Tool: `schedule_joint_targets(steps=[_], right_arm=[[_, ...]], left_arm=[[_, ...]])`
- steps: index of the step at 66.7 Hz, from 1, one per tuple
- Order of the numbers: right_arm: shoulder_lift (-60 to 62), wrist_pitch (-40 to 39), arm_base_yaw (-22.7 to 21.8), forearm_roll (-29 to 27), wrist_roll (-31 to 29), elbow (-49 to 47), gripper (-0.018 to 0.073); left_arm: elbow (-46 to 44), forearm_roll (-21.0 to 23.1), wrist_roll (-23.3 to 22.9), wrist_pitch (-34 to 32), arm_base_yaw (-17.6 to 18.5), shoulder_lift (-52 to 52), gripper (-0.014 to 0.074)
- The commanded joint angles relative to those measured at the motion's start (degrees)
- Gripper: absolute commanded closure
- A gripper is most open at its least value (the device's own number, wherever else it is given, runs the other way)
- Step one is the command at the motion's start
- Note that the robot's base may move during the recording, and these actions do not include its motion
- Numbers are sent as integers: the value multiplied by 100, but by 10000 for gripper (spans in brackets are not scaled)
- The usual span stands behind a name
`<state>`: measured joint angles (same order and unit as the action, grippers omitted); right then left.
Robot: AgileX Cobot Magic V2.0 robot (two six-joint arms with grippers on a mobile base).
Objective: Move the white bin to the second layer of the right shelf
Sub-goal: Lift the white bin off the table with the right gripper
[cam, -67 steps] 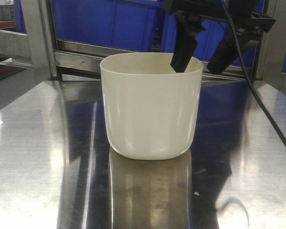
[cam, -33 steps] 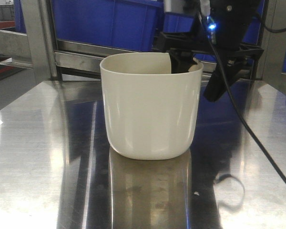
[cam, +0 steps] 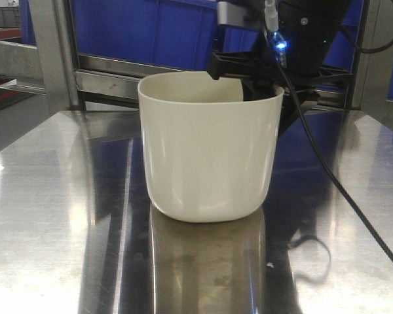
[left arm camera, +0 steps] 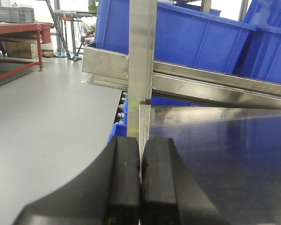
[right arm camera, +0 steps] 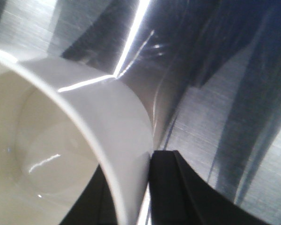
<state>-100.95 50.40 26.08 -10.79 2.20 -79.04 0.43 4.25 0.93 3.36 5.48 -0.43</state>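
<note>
The right hand (right arm camera: 131,180) has come down within the last second from above the rim. It now straddles the far right wall of the cream-white smooth plastic bin (cam: 209,150), one black finger inside and one outside. Both fingers lie against the wall and are squeezing it. The bin has barely shifted and still stands on the mirror-like steel desk (cam: 52,216), so I judge the grasp is being made and the lift has not begun. The left hand (left arm camera: 140,150) has its fingers pressed together on nothing, with the bin out of its sight. The bin is upright with its mouth to the ceiling. Its axis is vertical, though it is about as wide as it is tall. Behind the bin, a steel rack rail (cam: 105,82) runs under blue plastic bins (cam: 150,33).
</note>
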Motion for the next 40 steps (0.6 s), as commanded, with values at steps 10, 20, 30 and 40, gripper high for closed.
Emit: schedule_joint_targets(steps=[10,20,30,40], right_arm=[[1033,-533,15,-85,-8,-198,504],[1617,-699,15,9,-8,-185,504],[2302,-1006,15,299,-8,82,504],[3221,-1866,3,447,-8,993,504]], left_arm=[[211,53,-56,-493,32,-18,512],[211,53,-56,-493,32,-18,512],[211,53,-56,-493,32,-18,512],[211,53,-56,-493,32,-18,512]])
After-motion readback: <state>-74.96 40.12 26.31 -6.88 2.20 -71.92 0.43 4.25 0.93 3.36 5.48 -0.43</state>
